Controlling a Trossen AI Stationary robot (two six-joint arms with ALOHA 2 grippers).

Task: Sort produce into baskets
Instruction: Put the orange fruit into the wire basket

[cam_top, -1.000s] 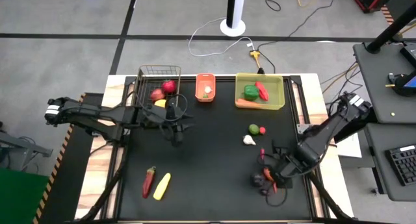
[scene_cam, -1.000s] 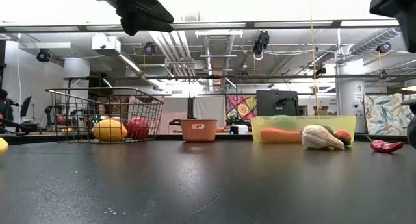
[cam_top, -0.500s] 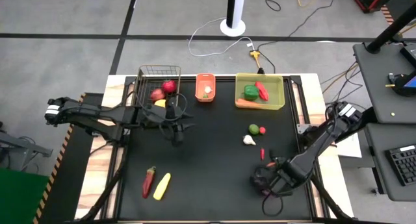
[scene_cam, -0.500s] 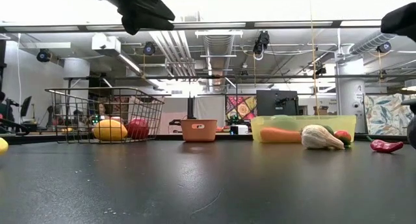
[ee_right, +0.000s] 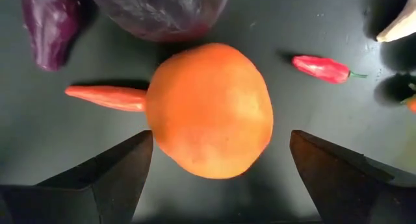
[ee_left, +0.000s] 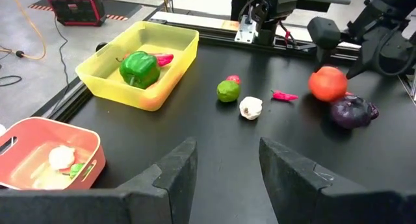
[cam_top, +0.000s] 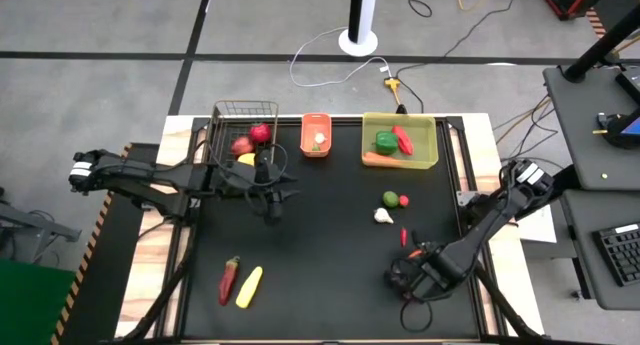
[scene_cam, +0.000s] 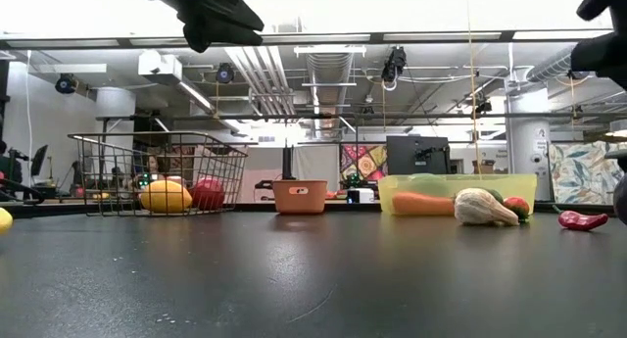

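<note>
An orange [ee_right: 209,110] lies on the black table near its front right, beside a purple eggplant [ee_right: 159,10], a slim orange vegetable [ee_right: 104,97] and a red chilli [ee_right: 322,67]. My right gripper [ee_right: 221,136] points down over the orange, open, one finger on either side and clear of it; from above, this gripper [cam_top: 410,280] hides the orange. My left gripper [ee_left: 224,178] hangs open and empty [cam_top: 272,200] by the wire basket [cam_top: 245,135]. The orange basket [cam_top: 316,135] and yellow-green bin [cam_top: 400,140] stand along the far edge.
A lime [cam_top: 390,198], a small red piece [cam_top: 404,199] and a garlic bulb [cam_top: 383,216] lie right of centre. A dark red chilli [cam_top: 230,278] and a corn cob [cam_top: 249,286] lie near the front left. The bin holds a green pepper [ee_left: 138,68].
My right gripper has come down toward the orange and drifted a little toward the table's left, rolling slightly about its own axis. The produce has kept its place.
</note>
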